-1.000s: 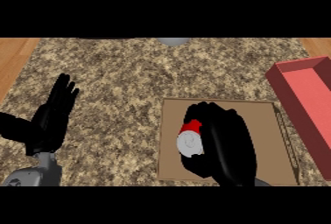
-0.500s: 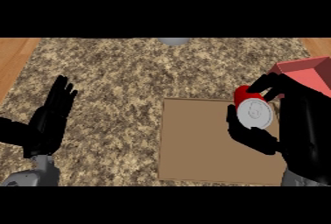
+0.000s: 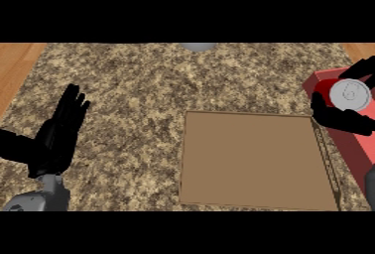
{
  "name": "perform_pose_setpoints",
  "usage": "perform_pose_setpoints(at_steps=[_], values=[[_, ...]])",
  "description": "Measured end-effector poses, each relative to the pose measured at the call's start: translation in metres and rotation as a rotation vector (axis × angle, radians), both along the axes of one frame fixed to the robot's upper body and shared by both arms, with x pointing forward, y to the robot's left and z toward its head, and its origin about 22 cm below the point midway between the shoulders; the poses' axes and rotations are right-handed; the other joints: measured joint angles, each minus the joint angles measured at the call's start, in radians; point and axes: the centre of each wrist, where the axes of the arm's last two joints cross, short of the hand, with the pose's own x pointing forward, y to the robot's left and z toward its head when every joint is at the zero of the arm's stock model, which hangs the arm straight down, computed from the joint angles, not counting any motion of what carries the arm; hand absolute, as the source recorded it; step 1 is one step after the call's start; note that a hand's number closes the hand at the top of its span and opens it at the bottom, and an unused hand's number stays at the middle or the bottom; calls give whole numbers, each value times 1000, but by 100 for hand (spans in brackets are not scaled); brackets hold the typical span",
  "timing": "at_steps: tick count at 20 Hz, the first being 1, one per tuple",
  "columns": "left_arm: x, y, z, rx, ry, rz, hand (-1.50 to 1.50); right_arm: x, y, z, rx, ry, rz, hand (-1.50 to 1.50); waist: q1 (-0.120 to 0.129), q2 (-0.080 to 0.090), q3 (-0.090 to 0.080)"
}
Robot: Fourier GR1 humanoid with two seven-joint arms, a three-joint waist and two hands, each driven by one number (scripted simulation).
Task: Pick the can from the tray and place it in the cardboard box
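The brown tray (image 3: 249, 163) sat at five o'clock, the left hand (image 3: 58, 134) rested with fingers straight at eight, clear of the work, and at three the right hand (image 3: 344, 120) curled round the can (image 3: 348, 93) above the red box (image 3: 351, 146), seemingly for lowering in, box and hand both cut off by the edge.

I am seeing the can (image 3: 344, 93), red-sided with a silver top, tilting so that its top is facing up toward me. The right robot hand (image 3: 338, 118) is curling round it and holding it over the red box (image 3: 356, 149) at the surface's right edge. The tray (image 3: 253, 158), a flat brown square, is lying toward the surface's front right, just beside the box.
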Motion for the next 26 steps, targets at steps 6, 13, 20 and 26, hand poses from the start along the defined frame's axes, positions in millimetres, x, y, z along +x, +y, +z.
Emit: perform_pose_setpoints(at_steps=[6, 13, 20, 26], values=[[2, 0, -3, -2, 2, -2, 0, 32, -48, -14, -87, 10, -81, 150, 4, 1, 0], [0, 0, -1, -4, -5, -10, 0, 57, -107, -44, -164, 90, -112, 150, 7, 2, 0], [1, -1, -3, -5, -8, -13, 0, 69, -144, -81, -248, 469, -158, -150, 19, 7, 0], [2, -6, -1, -1, -16, -21, 0, 77, -173, -105, -148, 414, -118, -150, 19, 7, 2]])
